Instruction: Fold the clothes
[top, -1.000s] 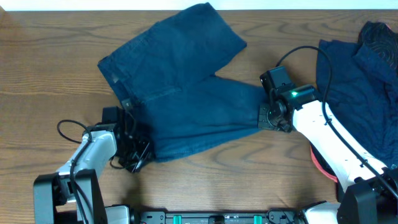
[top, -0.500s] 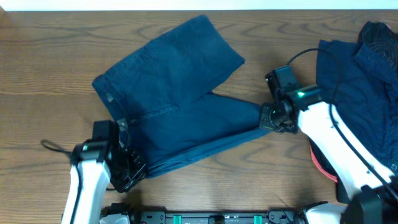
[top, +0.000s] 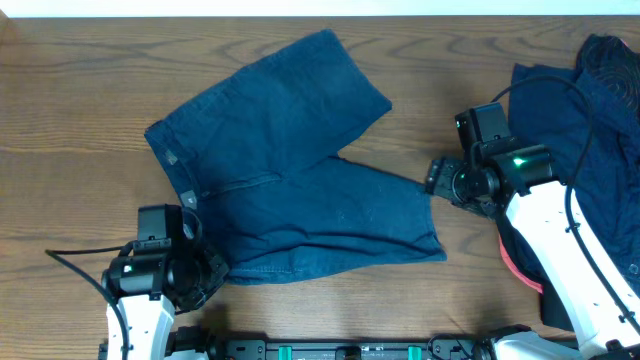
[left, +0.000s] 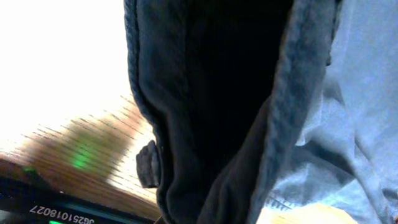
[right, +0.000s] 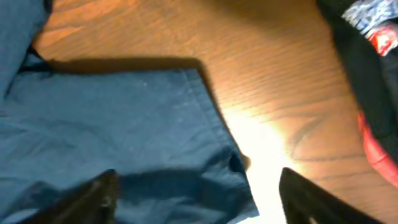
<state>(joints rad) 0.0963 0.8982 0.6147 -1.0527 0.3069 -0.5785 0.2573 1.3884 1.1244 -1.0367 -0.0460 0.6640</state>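
Of the clothes, a pair of navy shorts (top: 290, 190) lies spread on the wooden table (top: 80, 120), waistband to the left and legs to the right. My left gripper (top: 200, 275) is shut on the waistband's front corner; in the left wrist view dark cloth (left: 205, 93) fills the middle of the frame and hides the fingers. My right gripper (top: 437, 180) stands open just off the near leg's hem. In the right wrist view that hem corner (right: 230, 162) lies flat between the spread fingers of the right gripper (right: 199, 202), touched by neither.
A heap of more dark blue clothes (top: 585, 110) sits at the right end of the table, behind the right arm. A red-edged item (top: 512, 262) lies under that arm and shows again as red and black cloth (right: 379, 143).
The right gripper opened, let go of the leg hem and rose; the leg now lies flat. The left arm pulled toward the front edge with the waistband.
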